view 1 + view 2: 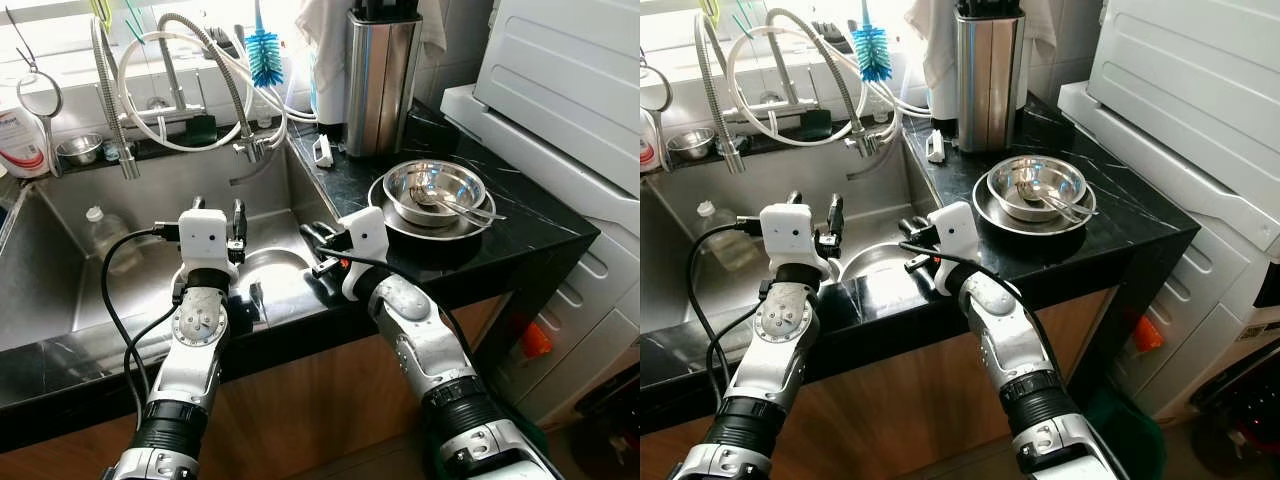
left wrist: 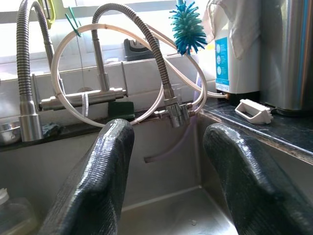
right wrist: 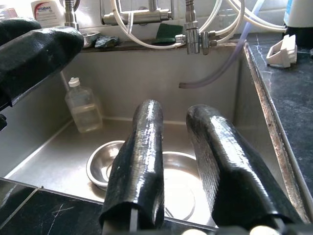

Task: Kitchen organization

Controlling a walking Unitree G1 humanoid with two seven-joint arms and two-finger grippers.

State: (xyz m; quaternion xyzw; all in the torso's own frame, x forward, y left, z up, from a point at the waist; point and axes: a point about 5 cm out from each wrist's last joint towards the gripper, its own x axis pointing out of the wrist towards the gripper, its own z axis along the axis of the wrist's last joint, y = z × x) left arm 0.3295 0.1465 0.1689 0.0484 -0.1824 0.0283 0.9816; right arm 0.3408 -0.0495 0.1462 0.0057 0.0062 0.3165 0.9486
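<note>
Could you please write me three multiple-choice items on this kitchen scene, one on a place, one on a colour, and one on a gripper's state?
1. Where does the clear bottle lie?
A. in the sink
B. on the counter
C. on the white appliance

2. What colour are the bristles of the bottle brush?
A. red
B. blue
C. yellow

3. How are the left gripper's fingers set?
A. shut on a bowl
B. shut on nothing
C. open, holding nothing

Answers: 1 A, it lies on the sink floor by the back wall; 2 B, blue bristles above the taps; 3 C, the left wrist view shows a wide gap between them.
</note>
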